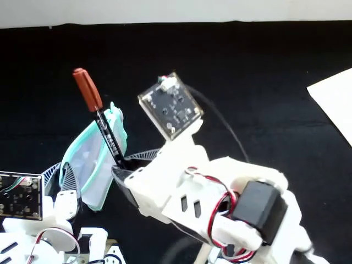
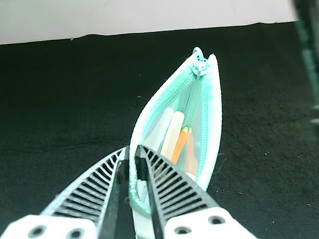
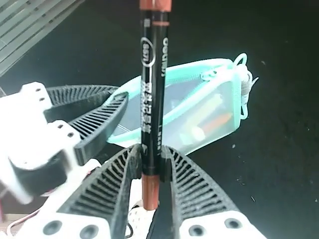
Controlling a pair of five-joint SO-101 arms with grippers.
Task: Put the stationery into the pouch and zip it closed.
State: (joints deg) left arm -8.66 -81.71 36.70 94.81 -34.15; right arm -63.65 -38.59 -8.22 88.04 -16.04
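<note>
**Right pincer clamps the pen, left pincer pins the pouch rim**

Right pincer: jaws closed on the lower barrel of the pen. The pen stands near upright with its red cap on top, just beside the pouch mouth.

Left pincer: jaws closed on the near rim of the pouch, and the mouth gapes open. We cannot tell whether the far end rests on the black table.

Handling, as we judge it:
- Pen: light, stiff, smooth plastic barrel. It is held low, so the long free end can swivel between the ribbed fingers. We'd feed it in tip-first along the length of the mouth.
- Pouch: thin, soft and floppy, with see-through walls. The mouth will likely fold shut if the rim is let go. The zip track at the rim is the firmest place to hold.
- Zip slider: sits at the far end of the track. The tab is small, so it needs a precise pinch, with the other pincer bracing the rim against the pull.

Count:
- 1 pen in grip
- 1 pouch
- 1 zip slider
- At least 2 sticks inside the pouch: 1 white and 1 orange. A possible 3rd beside them is too faint to call.
- 1 paper sheet at the table's edge, well apart from the pouch
</note>
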